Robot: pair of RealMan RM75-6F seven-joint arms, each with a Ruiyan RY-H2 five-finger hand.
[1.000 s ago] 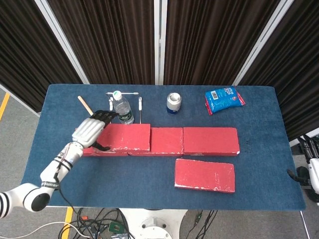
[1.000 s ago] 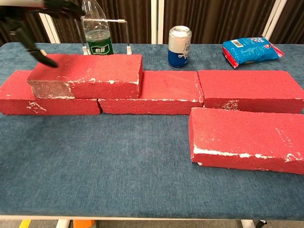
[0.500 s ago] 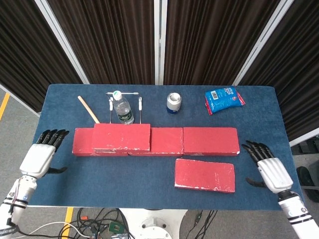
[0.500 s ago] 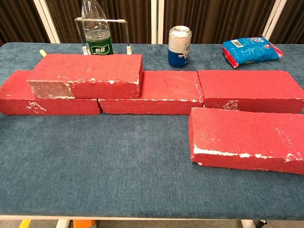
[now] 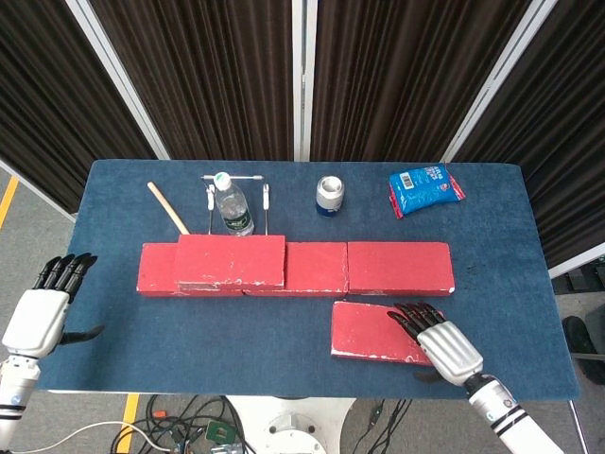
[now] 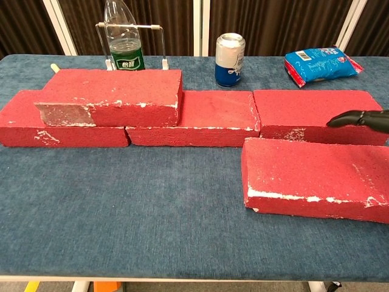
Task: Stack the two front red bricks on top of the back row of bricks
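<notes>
Dark fingers (image 5: 409,315) of the right hand (image 5: 440,340) fan out, holding nothing, over the near right corner of the loose front brick (image 5: 378,327), which lies flat on the blue tabletop (image 5: 284,340) just in front of the back row's right brick (image 5: 399,268); whether they touch its face cannot be told. In the chest view only the fingertips (image 6: 347,118) show, entering from the right above that brick. One brick (image 5: 231,259) already sits on top of the row's left end, bridging the left brick (image 5: 157,270) and the middle brick (image 5: 316,268). The left hand (image 5: 38,314) hangs off the tabletop's left edge, fingers extended and empty.

Behind the row stand a water bottle (image 5: 230,205) inside a wire stand (image 5: 236,189), a wooden stick (image 5: 166,207), a drink can (image 5: 328,196) and a blue snack bag (image 5: 424,188).

The remaining brick looks wide and heavy for one hand. A grip taken at the corner could let it tip or slip during the lift, dropping onto the row and shifting it. Carried too far back, it could topple the can.
</notes>
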